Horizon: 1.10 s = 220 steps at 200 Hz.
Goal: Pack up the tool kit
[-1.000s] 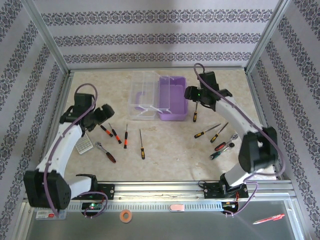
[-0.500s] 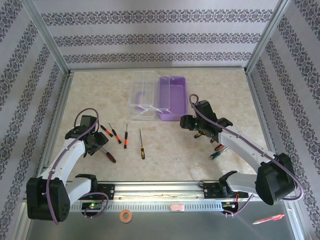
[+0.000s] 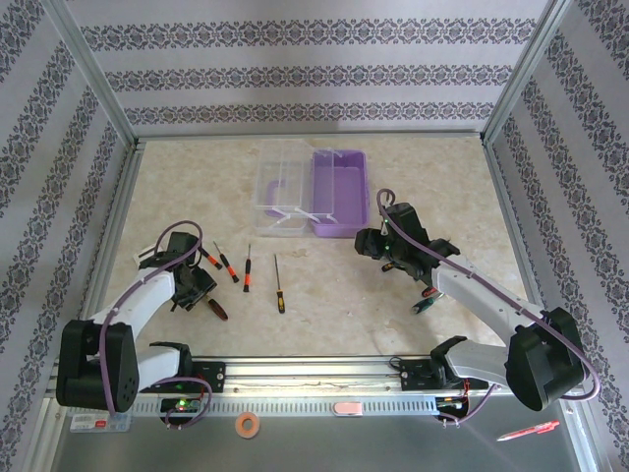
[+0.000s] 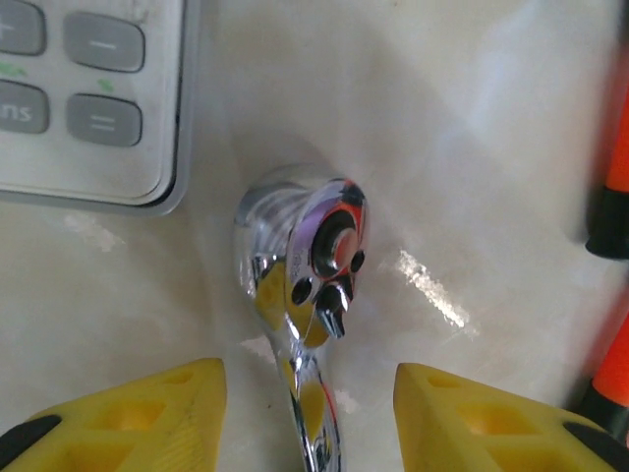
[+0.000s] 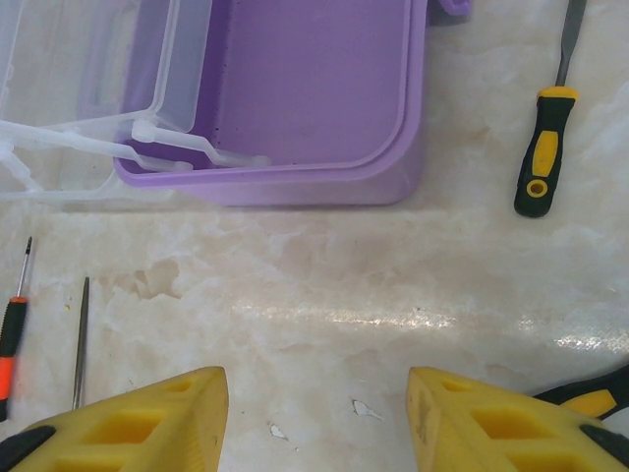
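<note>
The lilac case [image 3: 339, 192] lies open at the back of the table, its clear lid [image 3: 280, 187] folded out to the left. In the right wrist view the case [image 5: 314, 88] is empty. My left gripper [image 3: 195, 285] is low over the ratchet wrench [image 3: 218, 309]. The left wrist view shows its chrome head [image 4: 305, 256] just ahead, and its shaft runs between my open left gripper [image 4: 310, 423] fingers with a gap on each side. My right gripper [image 3: 376, 248] hovers open over bare table in front of the case, nothing between its fingers [image 5: 128, 423]. Several screwdrivers [image 3: 248, 267] lie between the arms.
A grey calculator [image 4: 88, 98] lies close beside the wrench head. Orange screwdriver handles [image 4: 614, 177] lie just right of it. A yellow-and-black screwdriver [image 5: 545, 162] lies right of the case. More tools [image 3: 425, 300] lie under the right arm. Metal frame rails edge the table.
My left gripper came down over the ratchet wrench and its jaws narrowed around the shaft. My right gripper drew back from beside the case toward the front of the table.
</note>
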Motion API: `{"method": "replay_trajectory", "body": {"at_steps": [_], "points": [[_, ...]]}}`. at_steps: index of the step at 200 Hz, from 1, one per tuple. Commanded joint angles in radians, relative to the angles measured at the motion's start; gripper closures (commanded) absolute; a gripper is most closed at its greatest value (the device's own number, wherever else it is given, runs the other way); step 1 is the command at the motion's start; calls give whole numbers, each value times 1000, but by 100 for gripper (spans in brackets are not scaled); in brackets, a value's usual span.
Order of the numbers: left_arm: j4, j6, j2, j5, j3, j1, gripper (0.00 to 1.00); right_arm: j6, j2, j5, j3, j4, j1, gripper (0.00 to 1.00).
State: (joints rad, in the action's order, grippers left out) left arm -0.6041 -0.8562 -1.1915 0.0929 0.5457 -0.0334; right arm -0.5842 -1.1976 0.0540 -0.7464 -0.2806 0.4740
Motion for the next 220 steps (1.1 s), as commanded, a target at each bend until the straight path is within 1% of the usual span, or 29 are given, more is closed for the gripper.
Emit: {"method": "replay_trajectory", "body": {"at_steps": [1, 22, 44, 83, 107, 134, 151, 170, 192, 220], "points": [[56, -21, -22, -16, 7, -14, 55, -27, 4, 9, 19, 21, 11, 49], [90, -18, -59, -13, -1, -13, 61, -34, 17, 9, 28, 24, 13, 49], [121, -14, -93, -4, -14, -13, 70, -34, 32, 1, 33, 17, 14, 49], [172, 6, -94, 20, -32, -14, 83, -33, 38, -2, 36, 13, 13, 49], [194, 16, -97, 42, -25, -14, 86, -34, 38, 4, 36, 13, 14, 49], [215, 34, -118, 76, -4, -14, 87, -26, 39, 0, 29, 1, 14, 49], [214, 46, -123, 95, 10, -14, 90, -23, 44, -5, 24, -8, 14, 49], [181, 66, -105, 103, 44, -13, 96, -25, 46, -7, 25, -8, 14, 49], [145, 81, -62, 100, 74, -14, 100, -29, 44, -2, 22, -5, 14, 49], [120, 88, -32, 109, 100, -13, 100, -29, 41, 1, 16, -3, 15, 49]]}}
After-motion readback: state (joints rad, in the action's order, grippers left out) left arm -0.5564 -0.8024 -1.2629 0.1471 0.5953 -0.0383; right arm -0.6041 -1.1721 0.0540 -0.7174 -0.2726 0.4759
